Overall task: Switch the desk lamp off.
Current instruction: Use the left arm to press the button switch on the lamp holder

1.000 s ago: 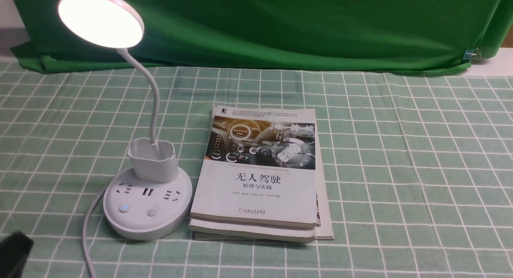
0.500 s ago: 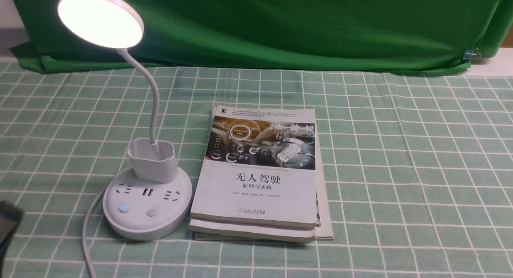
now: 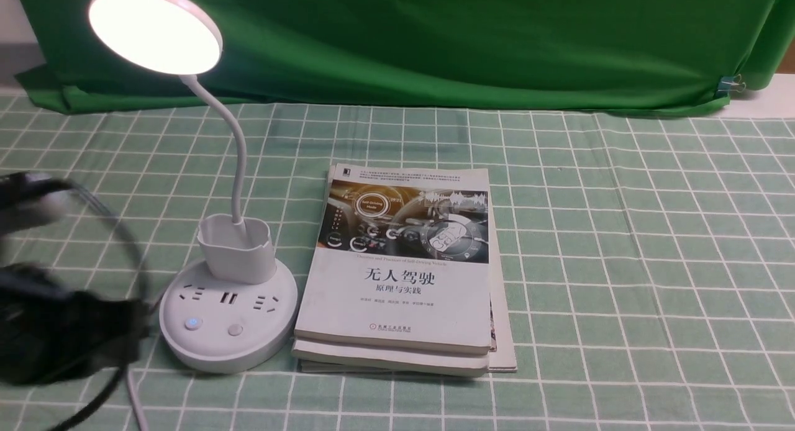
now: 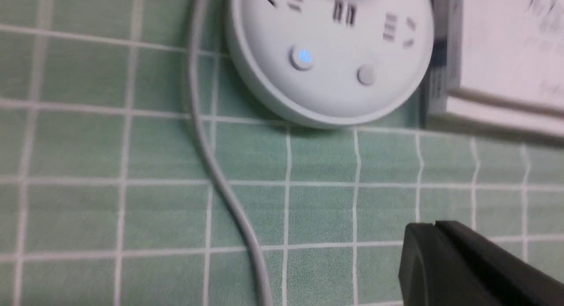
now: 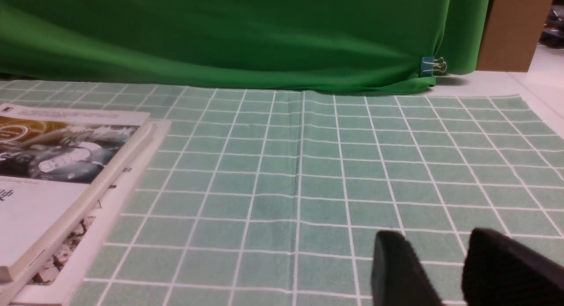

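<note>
The lamp stands lit near the table's front-left corner, beside a book. Its broad base looks steady and hard, its neck bendy, so I'd press a button straight down rather than grip. The left claw is shut and empty. The right claw is parted and empty.

Backed along the top of the frame by a creased green backdrop, held at the upper right with a binder clip. Covered below by a pale green cloth, gridded in white, leaving bare white surface at the upper right. Bounded, in the right wrist view, by brown cardboard at the upper right corner.
</note>
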Controlling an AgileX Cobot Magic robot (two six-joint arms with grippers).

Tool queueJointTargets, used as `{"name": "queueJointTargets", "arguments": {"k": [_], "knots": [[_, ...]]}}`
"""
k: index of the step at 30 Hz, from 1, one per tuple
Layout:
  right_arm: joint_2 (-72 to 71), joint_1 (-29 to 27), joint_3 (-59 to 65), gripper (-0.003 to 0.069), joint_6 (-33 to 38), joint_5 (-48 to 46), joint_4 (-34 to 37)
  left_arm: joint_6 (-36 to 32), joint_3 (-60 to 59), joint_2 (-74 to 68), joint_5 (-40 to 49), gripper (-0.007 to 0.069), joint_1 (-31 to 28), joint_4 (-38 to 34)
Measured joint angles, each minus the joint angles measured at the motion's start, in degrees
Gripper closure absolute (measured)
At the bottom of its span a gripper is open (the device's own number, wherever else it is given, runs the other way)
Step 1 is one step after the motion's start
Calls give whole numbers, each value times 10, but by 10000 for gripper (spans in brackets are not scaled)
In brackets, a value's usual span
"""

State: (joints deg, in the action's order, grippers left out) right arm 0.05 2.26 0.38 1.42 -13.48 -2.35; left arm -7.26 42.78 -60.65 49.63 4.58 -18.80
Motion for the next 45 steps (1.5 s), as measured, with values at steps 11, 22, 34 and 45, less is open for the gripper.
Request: {"name": "queueJointTargets", "arguments": {"k": [11, 22, 34, 45], "knots": [[0, 0, 0, 417, 0, 0, 0, 3, 152, -246, 46, 624, 108, 28], [0, 0, 0, 417, 0, 0, 0, 18, 191, -337, 27, 624, 109, 85], [0, 0, 0, 417, 0, 0, 0, 34, 192, -370, 3, 624, 109, 118], [0, 0, 0, 417, 0, 0, 0, 34, 198, -396, 5, 624, 109, 119]]}}
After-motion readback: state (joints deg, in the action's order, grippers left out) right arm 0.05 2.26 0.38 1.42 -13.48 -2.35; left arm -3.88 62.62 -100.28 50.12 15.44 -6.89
